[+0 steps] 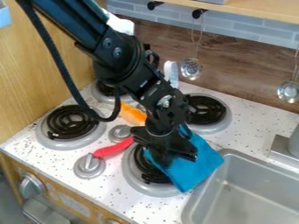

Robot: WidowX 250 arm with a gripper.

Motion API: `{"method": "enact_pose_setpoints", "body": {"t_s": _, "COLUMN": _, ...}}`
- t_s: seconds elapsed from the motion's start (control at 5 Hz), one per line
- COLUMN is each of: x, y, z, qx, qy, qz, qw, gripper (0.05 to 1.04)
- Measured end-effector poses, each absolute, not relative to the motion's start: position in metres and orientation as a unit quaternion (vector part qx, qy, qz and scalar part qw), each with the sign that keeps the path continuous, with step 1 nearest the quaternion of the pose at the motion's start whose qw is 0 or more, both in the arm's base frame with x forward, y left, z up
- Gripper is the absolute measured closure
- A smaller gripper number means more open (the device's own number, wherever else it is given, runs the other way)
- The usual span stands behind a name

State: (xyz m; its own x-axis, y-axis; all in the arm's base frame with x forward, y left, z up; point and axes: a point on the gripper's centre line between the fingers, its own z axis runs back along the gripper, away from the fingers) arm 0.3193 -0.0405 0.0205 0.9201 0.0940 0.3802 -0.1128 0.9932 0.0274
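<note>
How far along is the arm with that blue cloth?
Getting to the blue cloth looks done: the gripper is down at it. Handling it seems under way, beside the sink. Probably left: any shifting of the cloth, which partly covers a burner.

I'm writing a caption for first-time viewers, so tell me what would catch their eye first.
The bright blue cloth lies partly over the burner beside the sink, with the black hand down at it. A ridged red object by a stovetop knob and an orange object behind it come next.
</note>
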Motion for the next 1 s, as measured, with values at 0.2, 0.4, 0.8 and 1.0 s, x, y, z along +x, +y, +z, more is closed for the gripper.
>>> {"method": "enact_pose_setpoints", "body": {"t_s": 0.2, "x": 0.335, "y": -0.043, "z": 0.017, "qx": 0.027, "qy": -0.193, "qz": 0.052, "qw": 0.979, "gripper": 1.016}}
{"method": "enact_pose_setpoints", "body": {"t_s": 0.4, "x": 0.354, "y": -0.046, "z": 0.013, "qx": 0.028, "qy": -0.193, "qz": 0.053, "qw": 0.979, "gripper": 1.016}}
{"method": "enact_pose_setpoints", "body": {"t_s": 0.8, "x": 0.381, "y": -0.047, "z": 0.009, "qx": 0.043, "qy": -0.189, "qz": 0.063, "qw": 0.979, "gripper": 0.99}}
{"method": "enact_pose_setpoints", "body": {"t_s": 1.0, "x": 0.381, "y": -0.045, "z": 0.011, "qx": 0.05, "qy": -0.18, "qz": 0.075, "qw": 0.98, "gripper": 0.819}}
